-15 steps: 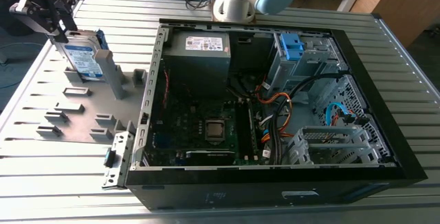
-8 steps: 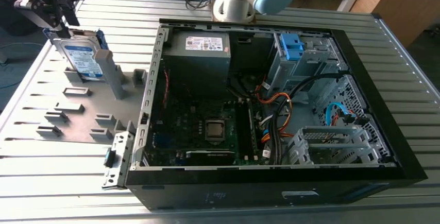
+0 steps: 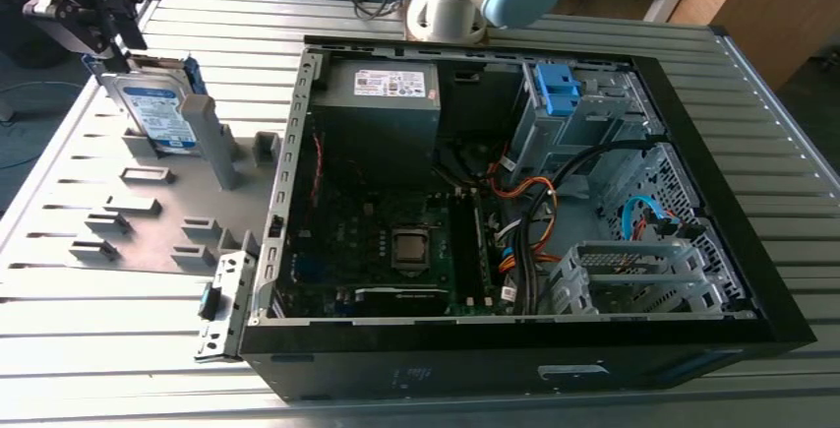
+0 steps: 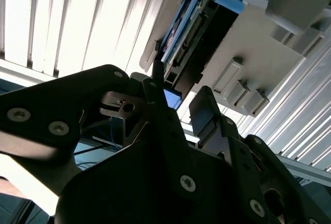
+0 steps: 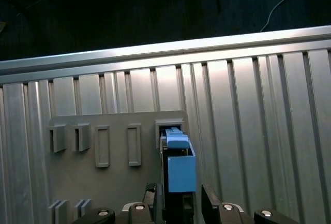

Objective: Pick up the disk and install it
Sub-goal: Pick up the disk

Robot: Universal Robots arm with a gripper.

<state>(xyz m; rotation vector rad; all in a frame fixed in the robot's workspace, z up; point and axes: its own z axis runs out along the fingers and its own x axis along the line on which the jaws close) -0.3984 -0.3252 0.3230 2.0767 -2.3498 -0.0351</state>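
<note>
Now poised, the gripper (image 3: 116,59) directly above the disk (image 3: 149,108) at the exterior view's left. Fingers (image 5: 208,199) apart, straddling the disk's blue-railed upper end in both wrist views, not clamped on it. Disk upright on edge in a slot of the grey fixture plate (image 3: 79,184), well outside the open computer case (image 3: 525,344). Just beside the disk, a tall grey post (image 3: 200,131) of the plate; farther along, low grey blocks (image 3: 132,206). Inside the case: grey power supply (image 3: 381,103), bare blue bracket (image 3: 558,89), orange and black cables (image 3: 522,195) across the middle.
</note>
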